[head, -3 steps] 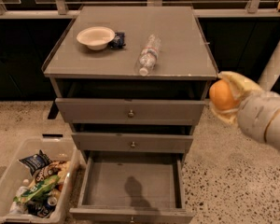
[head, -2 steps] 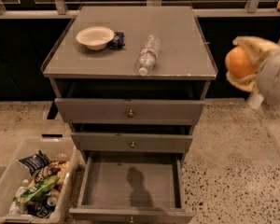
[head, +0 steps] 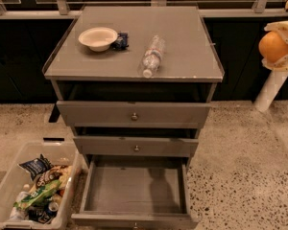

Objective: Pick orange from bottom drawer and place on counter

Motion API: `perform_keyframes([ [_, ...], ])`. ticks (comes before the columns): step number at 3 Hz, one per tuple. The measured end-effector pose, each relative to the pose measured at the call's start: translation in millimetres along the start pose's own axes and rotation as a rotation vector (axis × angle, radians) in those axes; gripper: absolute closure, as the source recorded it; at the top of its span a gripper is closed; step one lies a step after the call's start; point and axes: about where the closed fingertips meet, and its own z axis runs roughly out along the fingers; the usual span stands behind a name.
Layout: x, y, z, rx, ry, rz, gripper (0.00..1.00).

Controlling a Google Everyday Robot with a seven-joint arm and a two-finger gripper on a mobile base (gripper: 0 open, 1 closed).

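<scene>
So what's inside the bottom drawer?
The bottom drawer shows only a shadow; just behind its front wall is hidden. The tool, right of the counter, holds the orange.

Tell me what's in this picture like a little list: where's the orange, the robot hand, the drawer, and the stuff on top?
fruit: small round smooth orange, up in the air to the right of the cabinet
robot hand: pale two-finger gripper, at the right edge of the view, shut on the orange
drawer: grey-brown bottom drawer, pulled open, nothing inside
top: flat matte grey counter, orange not on it yet
on top: round white bowl, small dark packet beside it, clear plastic bottle lying on its side
floor: clear plastic bin of snack packets, left of the drawer
</scene>
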Motion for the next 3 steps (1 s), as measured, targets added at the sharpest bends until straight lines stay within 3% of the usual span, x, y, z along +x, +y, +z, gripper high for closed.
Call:
perform_keyframes([
  [1, 0, 0, 0, 0.0, 0.0, 0.0, 1.0],
  [2, -5, -16, 38, 0.027, -0.049, -0.042, 1.0],
  [3, -22, -48, 104, 0.053, -0.137, -0.111, 1.0],
])
